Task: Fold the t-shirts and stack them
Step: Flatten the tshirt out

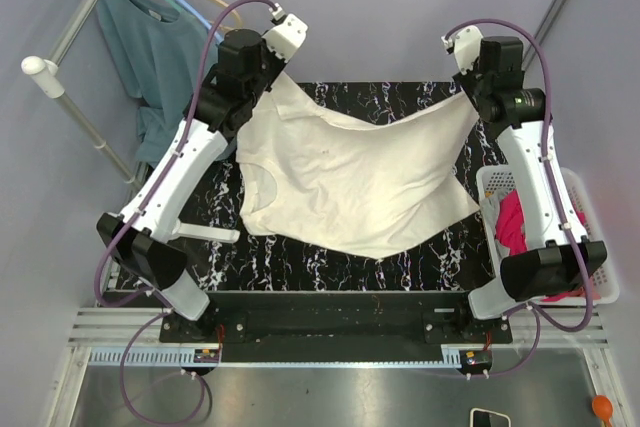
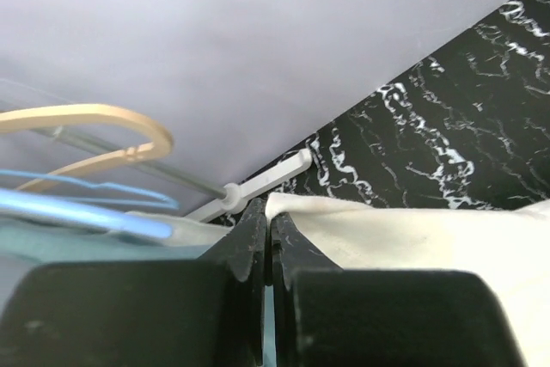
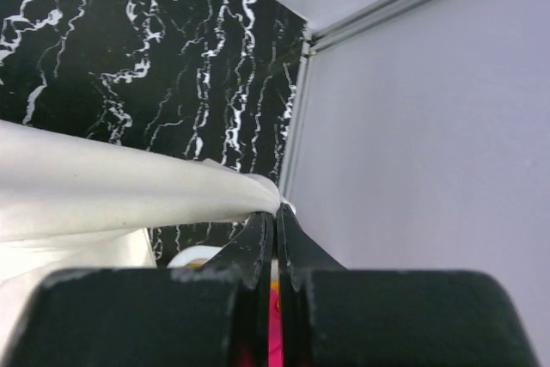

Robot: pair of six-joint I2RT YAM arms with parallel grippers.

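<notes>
The cream t-shirt (image 1: 345, 177) hangs stretched between my two grippers over the black marble table (image 1: 300, 262), its lower part draped on the table. My left gripper (image 1: 268, 79) is shut on its far left corner; in the left wrist view the jaws (image 2: 268, 212) pinch the cream cloth (image 2: 404, 234). My right gripper (image 1: 474, 89) is shut on the far right corner; in the right wrist view the jaws (image 3: 276, 217) pinch the cloth (image 3: 112, 191). The magenta-pink t-shirt (image 1: 512, 222) lies crumpled in the white basket (image 1: 590, 237) at the right.
A teal shirt on hangers (image 1: 150, 47) hangs on a rack (image 1: 60, 77) at the far left, its hangers also in the left wrist view (image 2: 103, 126). A white bar (image 1: 205, 234) lies at the table's left edge. A phone (image 1: 488, 417) lies at the near shelf.
</notes>
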